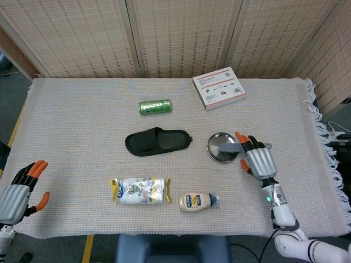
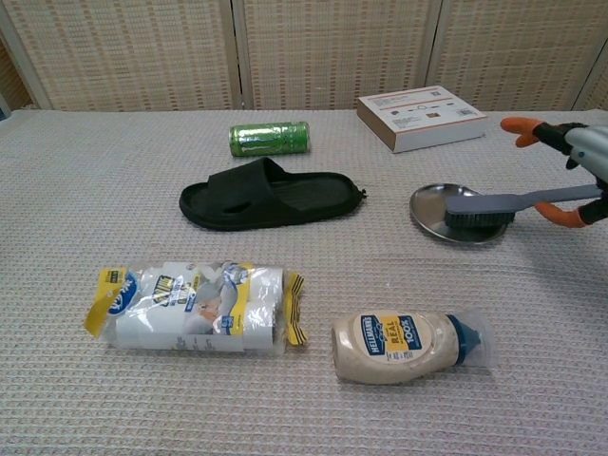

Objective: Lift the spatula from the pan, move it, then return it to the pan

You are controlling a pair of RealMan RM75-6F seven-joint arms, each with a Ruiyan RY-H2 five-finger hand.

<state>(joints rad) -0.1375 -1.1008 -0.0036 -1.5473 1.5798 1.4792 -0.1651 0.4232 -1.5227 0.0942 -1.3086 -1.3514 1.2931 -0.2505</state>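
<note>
While the grey plastic spatula [image 2: 494,202] lies with its dark bristled end inside the small round steel pan [image 2: 432,211], its long handle sticks out over the rim toward the robot's right, which puts the handle where the right hand [image 1: 260,158] can reach it from that side. That hand hovers just beside the handle with its orange-tipped fingers [image 2: 520,124] spread apart and nothing between them; in the chest view the handle's end passes between the upper fingers and the thumb without being pinched. Judging from this, the spatula sits in the pan, just set down by the right hand, which held it in the earlier frames. The pan stands on the woven beige surface [image 1: 82,137], near the right edge, so the right arm serves it without crossing anything. The left hand [image 1: 21,189] rests open at the near left corner, fingers apart, well away from the work. A black rubber slipper [image 1: 158,141] lies just left of the pan, and a squeeze bottle of mayonnaise [image 1: 197,201] lies nearer the front edge.
</note>
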